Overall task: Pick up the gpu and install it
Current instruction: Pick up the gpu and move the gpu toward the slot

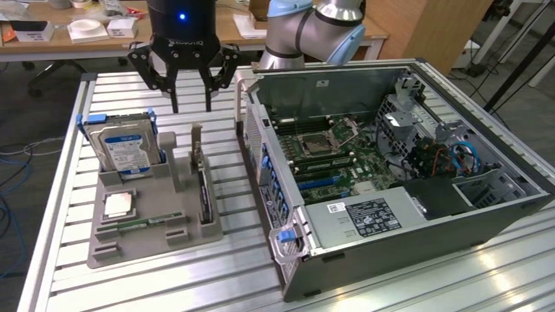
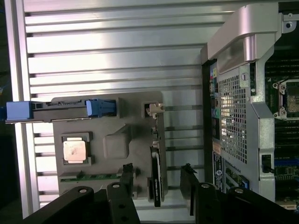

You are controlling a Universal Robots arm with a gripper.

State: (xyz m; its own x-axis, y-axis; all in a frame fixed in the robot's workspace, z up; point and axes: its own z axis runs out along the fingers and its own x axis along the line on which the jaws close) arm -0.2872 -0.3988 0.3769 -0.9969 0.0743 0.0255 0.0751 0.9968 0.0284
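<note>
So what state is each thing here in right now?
Jaws: open, empty, above the tray.
Gpu: standing on edge in the tray, not installed.
Hard drive: upright in the tray.
Processor: lying flat in the tray.
Memory stick: on edge in the tray.
Computer: side open, board exposed.

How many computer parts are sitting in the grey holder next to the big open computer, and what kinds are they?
In the grey holder:
gpu: 1
hard drive: 1
processor chip: 1
memory stick: 1
Total: 4
</note>
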